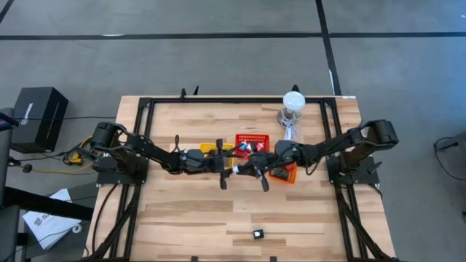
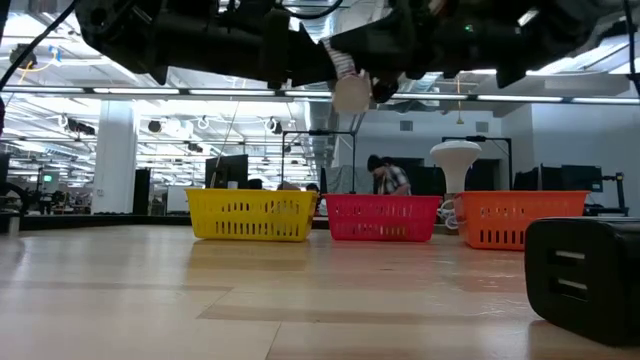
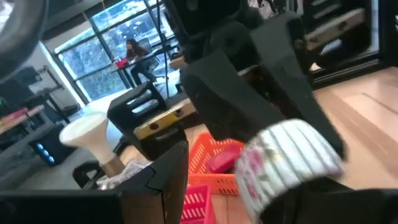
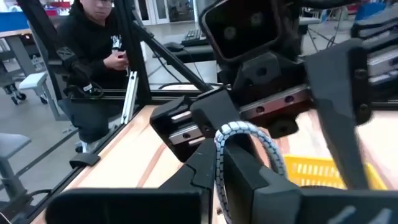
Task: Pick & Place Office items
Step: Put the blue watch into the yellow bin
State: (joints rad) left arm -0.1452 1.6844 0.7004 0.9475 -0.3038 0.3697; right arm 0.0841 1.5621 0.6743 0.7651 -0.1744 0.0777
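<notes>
From above, my two arms meet over the middle of the table: my left gripper and my right gripper hang close together just in front of the red basket, with the yellow basket and orange basket to either side, and one small black item lies alone near the front edge. At table height, both grippers sit high above the wood with a pale roll of tape between them, and the black item looms close. Past my left wrist, the white patterned tape is just beyond my part-open left fingers. Past my right wrist, my right fingers close around the tape's edge, and a person stands beyond the table.
</notes>
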